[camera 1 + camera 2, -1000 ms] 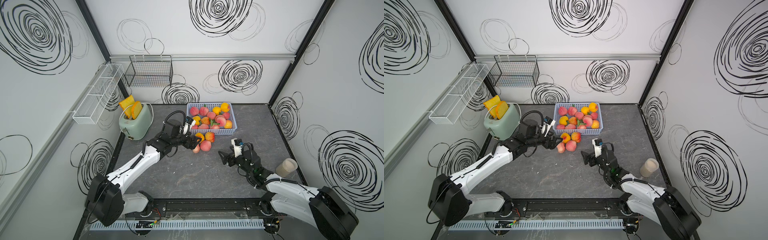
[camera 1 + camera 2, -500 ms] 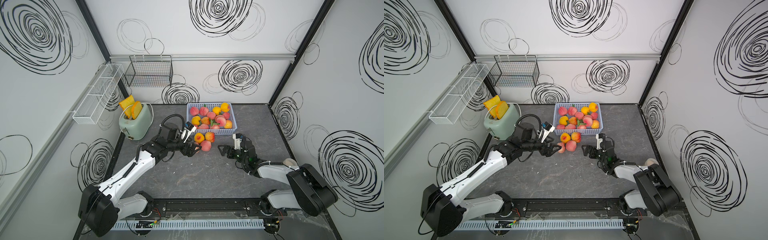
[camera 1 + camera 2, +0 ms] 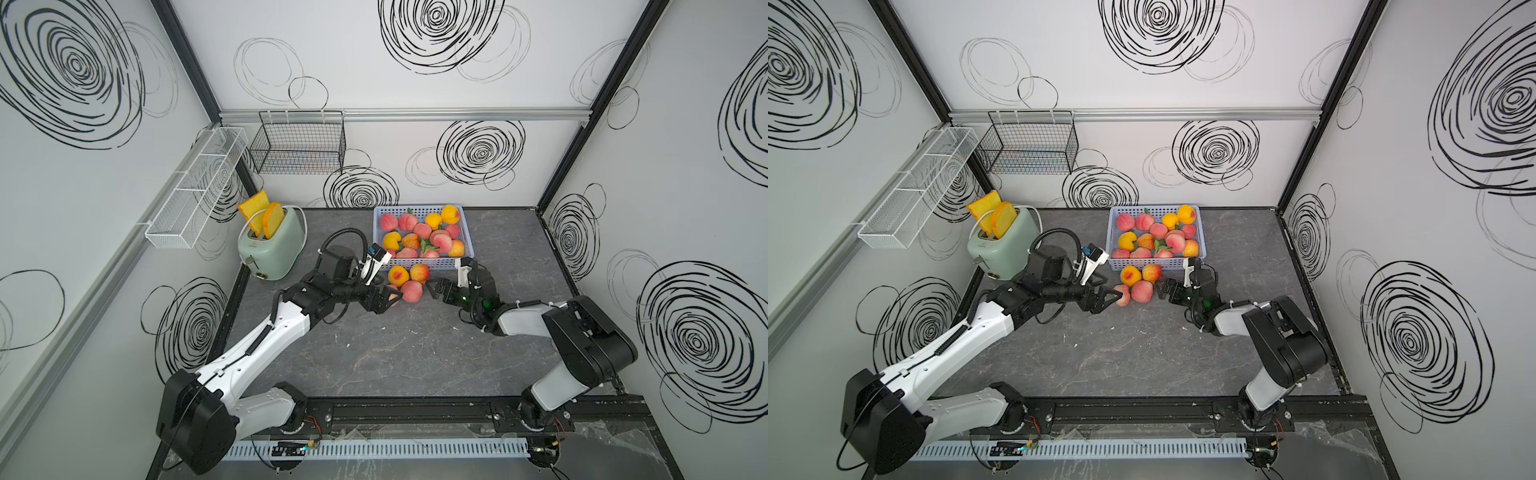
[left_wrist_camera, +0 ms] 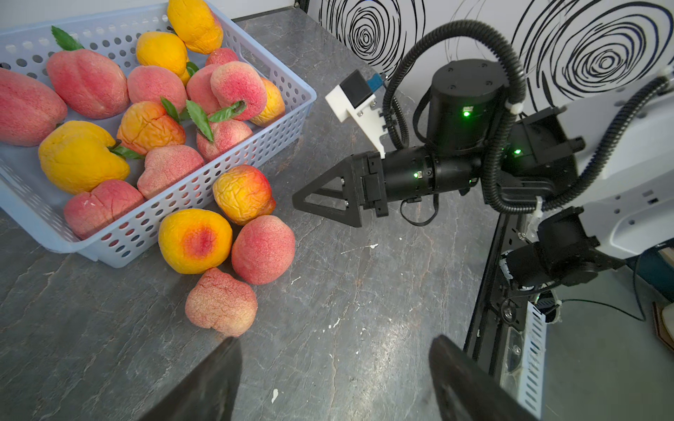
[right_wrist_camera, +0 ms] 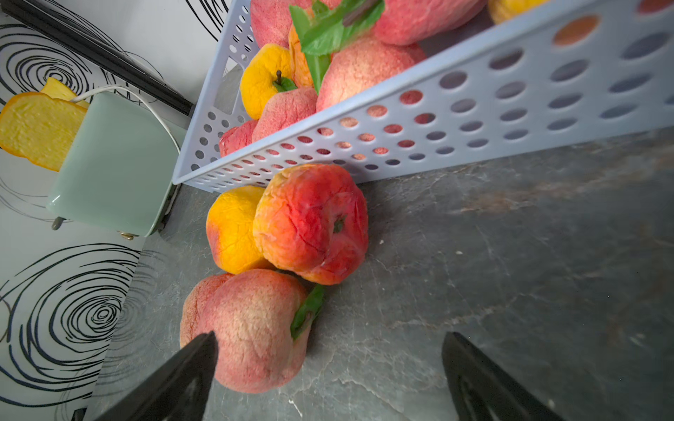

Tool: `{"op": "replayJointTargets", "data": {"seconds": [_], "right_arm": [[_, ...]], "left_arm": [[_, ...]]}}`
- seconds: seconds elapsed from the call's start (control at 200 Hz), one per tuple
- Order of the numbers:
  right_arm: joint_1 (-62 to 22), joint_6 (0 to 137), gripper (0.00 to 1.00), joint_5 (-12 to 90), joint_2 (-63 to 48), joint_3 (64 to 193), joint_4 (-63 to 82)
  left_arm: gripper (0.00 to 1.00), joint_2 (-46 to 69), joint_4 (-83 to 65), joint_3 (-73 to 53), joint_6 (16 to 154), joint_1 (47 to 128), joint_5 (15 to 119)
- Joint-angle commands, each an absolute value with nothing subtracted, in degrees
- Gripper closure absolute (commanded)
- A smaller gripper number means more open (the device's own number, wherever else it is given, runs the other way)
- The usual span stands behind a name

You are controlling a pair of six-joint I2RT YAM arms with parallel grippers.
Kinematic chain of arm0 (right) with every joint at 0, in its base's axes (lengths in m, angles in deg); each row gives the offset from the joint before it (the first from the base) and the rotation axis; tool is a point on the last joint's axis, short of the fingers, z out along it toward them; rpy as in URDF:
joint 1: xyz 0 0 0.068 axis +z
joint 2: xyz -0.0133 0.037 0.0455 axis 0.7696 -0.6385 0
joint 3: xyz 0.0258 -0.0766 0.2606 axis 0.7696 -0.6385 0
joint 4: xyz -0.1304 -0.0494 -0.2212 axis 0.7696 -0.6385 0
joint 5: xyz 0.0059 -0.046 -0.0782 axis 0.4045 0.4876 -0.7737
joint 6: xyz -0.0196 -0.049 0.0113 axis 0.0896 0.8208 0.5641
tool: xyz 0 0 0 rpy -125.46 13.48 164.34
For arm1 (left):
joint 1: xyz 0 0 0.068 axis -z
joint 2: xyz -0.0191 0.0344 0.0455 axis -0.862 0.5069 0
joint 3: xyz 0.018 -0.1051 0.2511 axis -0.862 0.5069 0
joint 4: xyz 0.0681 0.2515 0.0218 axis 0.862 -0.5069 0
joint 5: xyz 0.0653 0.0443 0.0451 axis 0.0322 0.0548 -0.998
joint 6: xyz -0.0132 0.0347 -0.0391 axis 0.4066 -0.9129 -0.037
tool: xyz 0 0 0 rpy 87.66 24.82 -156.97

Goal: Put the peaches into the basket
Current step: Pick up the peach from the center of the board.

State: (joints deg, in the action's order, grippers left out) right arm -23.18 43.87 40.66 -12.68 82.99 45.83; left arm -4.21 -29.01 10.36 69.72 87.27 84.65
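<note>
The pale blue basket (image 3: 464, 232) (image 3: 1200, 232) at the back of the table holds several peaches. Four peaches lie loose in front of it: a yellow one (image 3: 398, 275) (image 4: 195, 240), a red-orange one (image 3: 419, 273) (image 5: 310, 222), a pink one with a leaf (image 3: 411, 291) (image 5: 251, 328), and a pale pink one (image 3: 1122, 295) (image 4: 220, 302). My left gripper (image 3: 388, 297) (image 4: 333, 350) is open, one fingertip just short of the pale pink peach. My right gripper (image 3: 436, 289) (image 5: 328, 346) is open on the other side, one fingertip beside the pink peach.
A green toaster (image 3: 272, 243) with two toast slices stands at the back left. On the back wall hangs a black wire basket (image 3: 299, 145); a white mesh shelf (image 3: 195, 191) runs along the left wall. A black rail (image 3: 415, 411) edges the table's front.
My right gripper has moved back and left, from mid-table up to the loose peaches, and opened wider. The left gripper has dropped slightly and stayed by the pale pink peach.
</note>
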Motion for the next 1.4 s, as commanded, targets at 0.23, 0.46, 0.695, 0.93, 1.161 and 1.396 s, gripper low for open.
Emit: {"op": "replayJointTargets", "data": {"seconds": [0.23,0.46,0.695,0.93,1.161,1.396], "right_arm": [[-22.6,39.7,0.0,41.3,-20.4,88.2,51.5],[-22.5,38.3,0.01,41.9,-24.7,90.2,53.7],[-22.3,37.1,0.0,41.2,-27.0,91.6,54.9],[-21.6,35.5,0.04,39.4,-29.9,93.4,55.0],[-21.6,34.8,0.1,38.3,-31.4,93.6,55.6],[-21.8,34.3,0.21,37.3,-31.8,94.0,55.9]], "left_arm": [[0.15,-5.6,-26.5,10.8,70.1,86.0,85.7],[0.15,-5.4,-26.5,10.9,70.1,85.7,85.7],[0.16,-5.3,-26.4,11.0,70.2,85.5,85.6],[0.16,-5.3,-26.3,10.9,70.3,85.3,85.6],[0.16,-5.3,-26.3,11.0,70.3,85.3,85.7],[0.17,-5.4,-26.3,10.9,70.6,85.2,85.3]]}}
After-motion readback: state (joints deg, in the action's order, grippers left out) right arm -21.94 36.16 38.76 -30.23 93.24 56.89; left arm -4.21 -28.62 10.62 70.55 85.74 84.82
